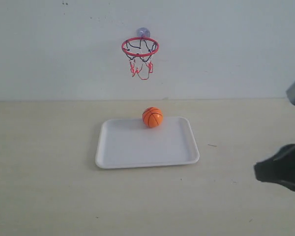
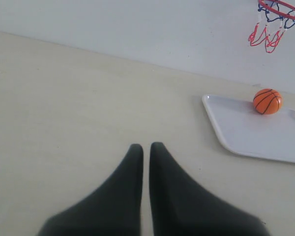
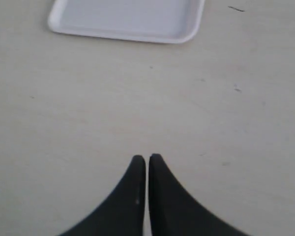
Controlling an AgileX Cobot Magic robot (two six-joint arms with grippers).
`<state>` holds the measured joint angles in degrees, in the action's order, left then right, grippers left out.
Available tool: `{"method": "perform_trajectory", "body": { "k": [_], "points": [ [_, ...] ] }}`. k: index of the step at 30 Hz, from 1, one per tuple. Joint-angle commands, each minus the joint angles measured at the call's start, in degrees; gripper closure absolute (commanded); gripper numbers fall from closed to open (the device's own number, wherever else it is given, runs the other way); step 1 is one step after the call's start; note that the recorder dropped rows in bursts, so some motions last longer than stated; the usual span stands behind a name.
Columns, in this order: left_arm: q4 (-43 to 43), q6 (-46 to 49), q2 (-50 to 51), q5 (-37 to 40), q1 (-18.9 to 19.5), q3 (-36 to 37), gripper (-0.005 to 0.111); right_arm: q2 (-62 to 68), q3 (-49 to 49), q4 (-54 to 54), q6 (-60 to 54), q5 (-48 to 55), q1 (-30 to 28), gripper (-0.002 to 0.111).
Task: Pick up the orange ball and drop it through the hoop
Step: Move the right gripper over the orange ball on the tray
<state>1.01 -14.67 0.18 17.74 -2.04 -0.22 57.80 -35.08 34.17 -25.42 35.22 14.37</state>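
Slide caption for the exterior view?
The orange ball sits at the far rim of the white tray, with the hoop mounted on the wall above.

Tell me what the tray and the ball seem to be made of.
White tray: probably moulded plastic, smooth and matte, given its rounded raised rim. Orange ball: likely rubber or soft plastic, slightly shiny, with thin black seam lines.
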Motion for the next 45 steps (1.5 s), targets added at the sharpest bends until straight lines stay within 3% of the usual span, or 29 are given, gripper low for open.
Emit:
{"method": "perform_trajectory", "body": {
  "k": [1, 6, 9, 18, 24, 33, 45],
  "points": [
    [0.08, -0.32, -0.18, -0.22, 0.19, 0.22, 0.103, 10.91, -6.51, 10.75, -12.06, -2.87, 0.1, 0.09],
    [0.08, -0.32, -0.18, -0.22, 0.19, 0.22, 0.103, 24.63, -16.68, 10.92, -13.77, -5.3, 0.1, 0.062],
    [0.08, -0.32, -0.18, -0.22, 0.19, 0.22, 0.103, 32.71, -24.59, 11.21, -14.04, -5.23, 0.1, 0.057],
    [0.08, -0.32, -0.18, -0.22, 0.19, 0.22, 0.103, 54.74, -49.79, 11.82, -14.04, -3.31, 4.56, 0.056],
    [0.08, -0.32, -0.18, -0.22, 0.19, 0.22, 0.103, 65.61, -63.49, 11.13, -11.94, -3.31, 7.24, 0.034],
    [0.08, -0.32, -0.18, -0.22, 0.19, 0.22, 0.103, 75.0, -76.63, 6.96, -5.21, -1.78, 7.48, 0.034],
    [0.08, -0.32, -0.18, -0.22, 0.19, 0.22, 0.103, 80.05, -80.45, 3.64, -3.6, -6.1, 8.09, 0.034]
  ]
}}
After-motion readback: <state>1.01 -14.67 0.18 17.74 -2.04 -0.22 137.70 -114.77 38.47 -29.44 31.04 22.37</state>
